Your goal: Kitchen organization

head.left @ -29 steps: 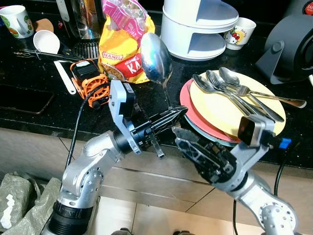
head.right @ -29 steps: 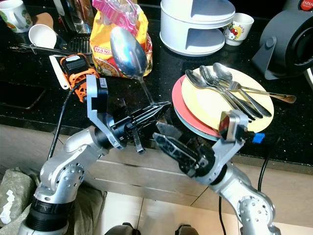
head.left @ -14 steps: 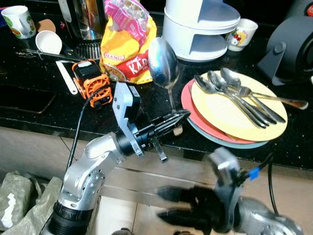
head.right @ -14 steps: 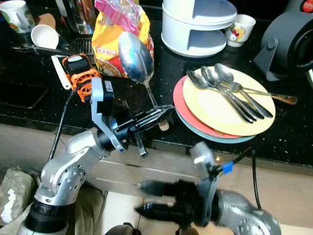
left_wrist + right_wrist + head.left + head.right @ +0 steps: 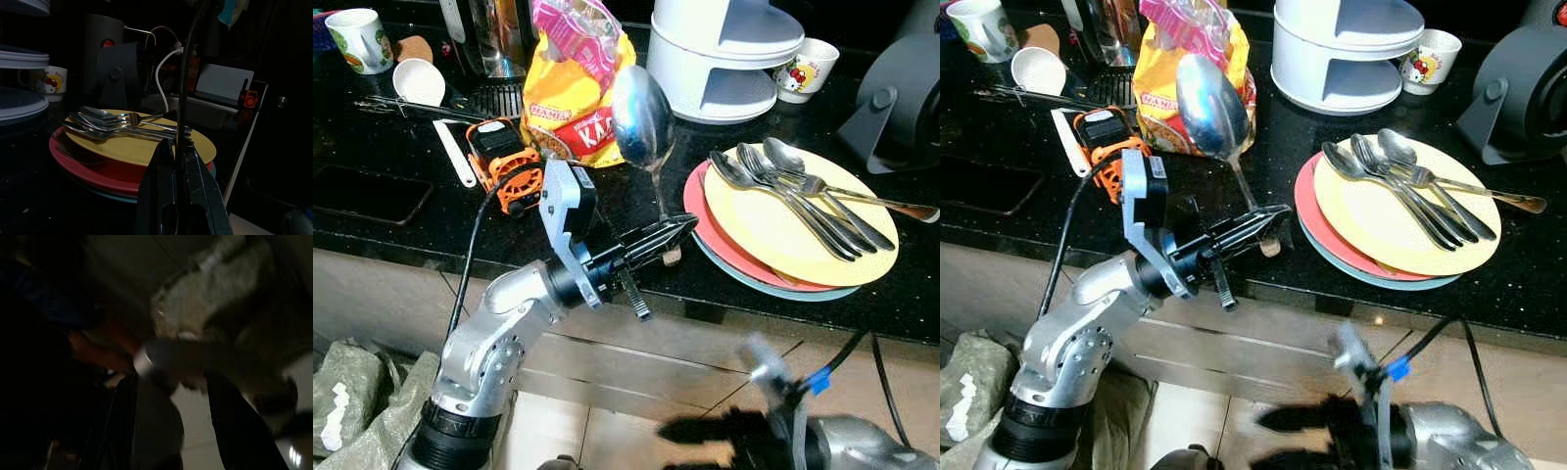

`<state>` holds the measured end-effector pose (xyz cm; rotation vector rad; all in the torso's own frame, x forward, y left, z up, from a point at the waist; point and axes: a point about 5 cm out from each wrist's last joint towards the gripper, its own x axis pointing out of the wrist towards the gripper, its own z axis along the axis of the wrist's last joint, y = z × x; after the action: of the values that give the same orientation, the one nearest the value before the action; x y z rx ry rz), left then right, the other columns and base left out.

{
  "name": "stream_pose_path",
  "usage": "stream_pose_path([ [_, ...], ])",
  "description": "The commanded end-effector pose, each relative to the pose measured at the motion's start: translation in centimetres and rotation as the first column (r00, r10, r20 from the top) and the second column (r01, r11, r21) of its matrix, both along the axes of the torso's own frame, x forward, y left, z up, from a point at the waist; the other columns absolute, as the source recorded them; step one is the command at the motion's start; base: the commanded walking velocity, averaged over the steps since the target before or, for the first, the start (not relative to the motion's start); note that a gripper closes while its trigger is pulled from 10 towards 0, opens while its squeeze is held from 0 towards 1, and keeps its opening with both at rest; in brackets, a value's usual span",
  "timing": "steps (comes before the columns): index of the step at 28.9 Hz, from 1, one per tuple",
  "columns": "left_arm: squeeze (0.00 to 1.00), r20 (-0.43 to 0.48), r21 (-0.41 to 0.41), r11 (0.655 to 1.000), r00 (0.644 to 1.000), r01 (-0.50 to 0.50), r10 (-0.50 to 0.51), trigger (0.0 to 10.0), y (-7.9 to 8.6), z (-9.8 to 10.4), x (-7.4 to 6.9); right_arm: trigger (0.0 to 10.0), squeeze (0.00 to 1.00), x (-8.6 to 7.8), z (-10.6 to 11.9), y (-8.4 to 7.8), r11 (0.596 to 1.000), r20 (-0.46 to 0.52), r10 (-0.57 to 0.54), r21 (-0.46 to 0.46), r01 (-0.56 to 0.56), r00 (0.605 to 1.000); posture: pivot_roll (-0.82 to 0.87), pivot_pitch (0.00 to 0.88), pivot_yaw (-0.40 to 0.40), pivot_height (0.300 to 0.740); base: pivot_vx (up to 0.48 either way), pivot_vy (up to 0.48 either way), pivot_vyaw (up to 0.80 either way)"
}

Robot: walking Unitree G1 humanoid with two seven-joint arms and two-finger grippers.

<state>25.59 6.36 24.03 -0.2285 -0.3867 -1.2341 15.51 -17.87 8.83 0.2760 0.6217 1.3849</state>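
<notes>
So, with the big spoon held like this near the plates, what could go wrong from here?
1. The left gripper pinches the large spoon low on its thin handle, bowl up; it may tilt or slip out.
2. The stacked plates sit at the counter edge, loose cutlery on top; a knock could push them off.
3. The right gripper hangs low and blurred, near a cable it might snag.

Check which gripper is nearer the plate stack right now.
Left. The left gripper, shut on the big spoon, sits at the counter edge just beside the plate stack. The right gripper hangs low, below counter level, blurred, away from the plates.
</notes>
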Motion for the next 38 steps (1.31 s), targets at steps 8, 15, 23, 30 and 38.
stream_pose_path([
  [8, 0.00, 0.030, -0.014, 0.999, 0.999, 0.029, -0.029, 10.0, -0.2, 0.4, -0.6, 10.0, 0.00, -1.7, -3.8, -2.8, 0.986, -0.125, -0.069, -0.162, 0.049, 0.990, 0.04, 0.129, -0.006, 0.740, 0.000, 0.000, 0.00],
  [15, 0.00, 0.031, -0.013, 0.999, 0.999, 0.031, -0.031, 10.0, -0.4, 0.3, -0.5, 10.0, 0.00, -2.1, -8.0, -5.2, 0.929, -0.170, -0.234, -0.330, 0.169, 0.957, 0.04, 0.125, -0.009, 0.740, 0.000, 0.000, 0.00],
  [23, 0.00, 0.031, -0.013, 1.000, 0.999, 0.027, -0.026, 10.0, -0.5, 0.4, -0.5, 10.0, 0.00, -3.6, -12.8, -7.9, 0.782, -0.196, -0.499, -0.523, 0.341, 0.844, 0.05, 0.126, -0.010, 0.740, 0.000, 0.000, 0.00],
  [30, 0.00, 0.029, -0.018, 1.000, 0.999, 0.014, -0.013, 10.0, -0.5, 0.4, -0.3, 10.0, 0.00, -3.8, -15.7, -8.3, 0.588, -0.123, -0.686, -0.674, 0.446, 0.718, 0.05, 0.128, -0.006, 0.740, 0.000, 0.000, 0.00],
  [38, 0.00, 0.024, -0.019, 1.000, 1.000, 0.000, 0.000, 10.0, -0.3, 0.3, -0.2, 10.0, 0.00, -3.4, -17.1, -8.8, 0.306, 0.029, -0.864, -0.763, 0.569, 0.503, 0.05, 0.128, -0.003, 0.740, 0.000, 0.000, 0.00],
])
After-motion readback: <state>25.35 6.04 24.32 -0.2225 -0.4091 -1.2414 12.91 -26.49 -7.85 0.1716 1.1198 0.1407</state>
